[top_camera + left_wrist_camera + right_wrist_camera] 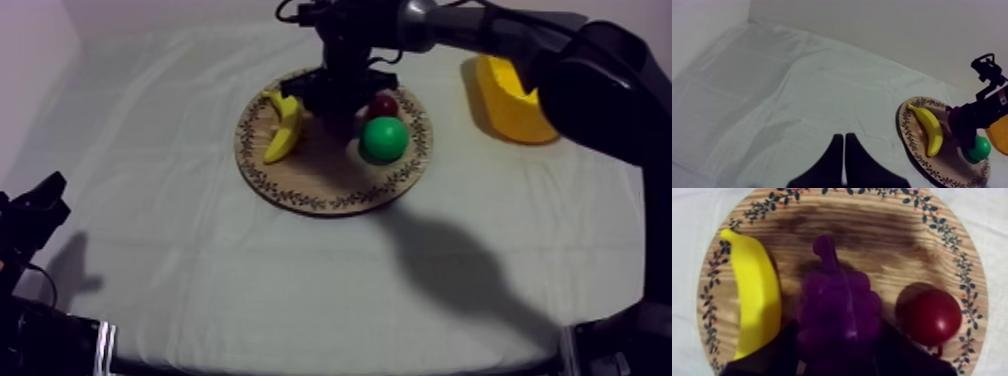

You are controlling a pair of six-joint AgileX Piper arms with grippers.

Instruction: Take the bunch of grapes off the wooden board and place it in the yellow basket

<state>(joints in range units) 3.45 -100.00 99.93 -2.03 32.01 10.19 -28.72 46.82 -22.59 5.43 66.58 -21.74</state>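
A purple bunch of grapes [839,305] is over the middle of the round wooden board [872,233], stem pointing away from me. My right gripper [837,330] is down over it, one black finger pressed against each side, so it is shut on the grapes, which are being lifted off the board. From above, the right gripper [340,100] hangs over the board [300,190] and covers most of the grapes [341,126]. The yellow basket [510,100] stands to the board's right. My left gripper [843,160] is shut over bare cloth, low at the table's left [35,210].
On the board a banana [285,127] lies left of the grapes, with a small red fruit [384,103] and a round green fruit [384,138] to their right. In the right wrist view the banana [754,308] and red fruit [932,317] flank the fingers closely.
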